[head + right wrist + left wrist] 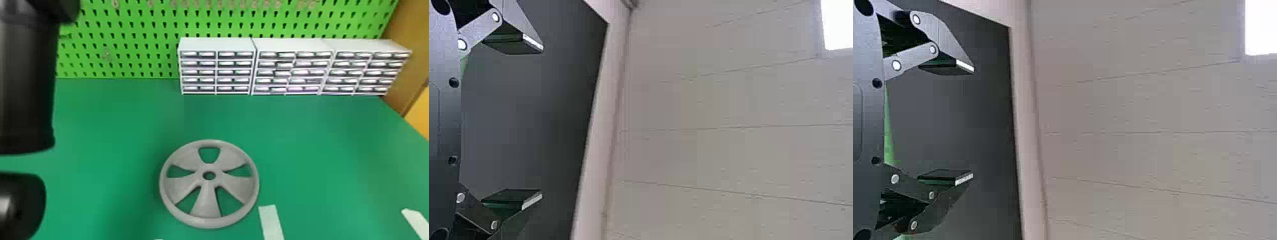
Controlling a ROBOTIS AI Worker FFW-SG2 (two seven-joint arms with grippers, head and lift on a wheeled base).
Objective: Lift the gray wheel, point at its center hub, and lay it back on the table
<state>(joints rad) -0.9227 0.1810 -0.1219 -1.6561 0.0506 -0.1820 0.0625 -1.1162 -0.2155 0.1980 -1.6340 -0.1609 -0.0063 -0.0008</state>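
The gray wheel (207, 204) lies flat on the green table (319, 143), toward the near side and around the middle of the head view. It has several spokes with openings between them and a round hole through its center hub (209, 166). Black parts of my left arm (25, 95) fill the left edge of that view, well apart from the wheel. In the left wrist view my left gripper (960, 123) is open, with nothing between its fingers. My right gripper (536, 123) stands open and holds nothing in the right wrist view. Nothing touches the wheel.
White drawer cabinets (217, 44) stand in a row along the table's back edge, before a green pegboard (127, 38). A white tape strip (271, 223) lies just right of the wheel, another strip (416, 221) at the far right. Both wrist views face a pale ceiling (1153, 110).
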